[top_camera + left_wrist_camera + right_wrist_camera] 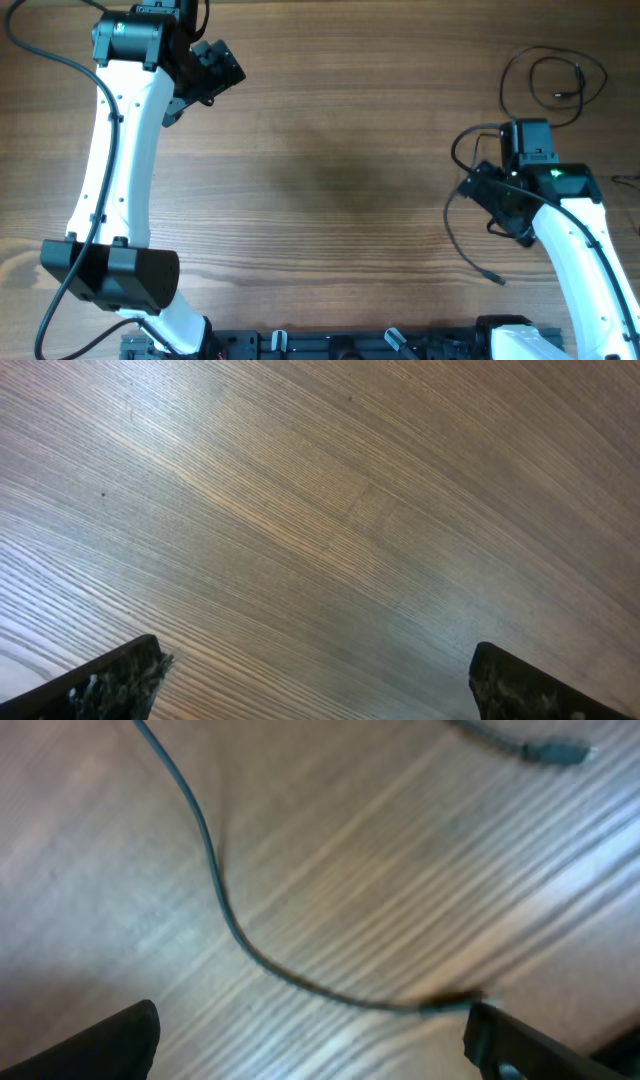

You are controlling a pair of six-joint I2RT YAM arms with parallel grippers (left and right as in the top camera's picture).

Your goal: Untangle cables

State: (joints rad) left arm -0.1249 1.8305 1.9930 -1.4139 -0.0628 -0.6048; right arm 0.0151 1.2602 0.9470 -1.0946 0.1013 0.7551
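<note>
Your left pincer (320, 688) is spread wide over bare table (330, 500), far corner on its side, with nothing between its fingers. Your right pincer (310, 1050) is spread too and grips nothing. One thin black cable (214, 870) curves across the table just ahead of it, and its low end reaches the tip of one finger (520, 1042); contact cannot be told. A second cable (504, 78) lies looped at the far right edge, beyond that arm, clear of both pincers.
</note>
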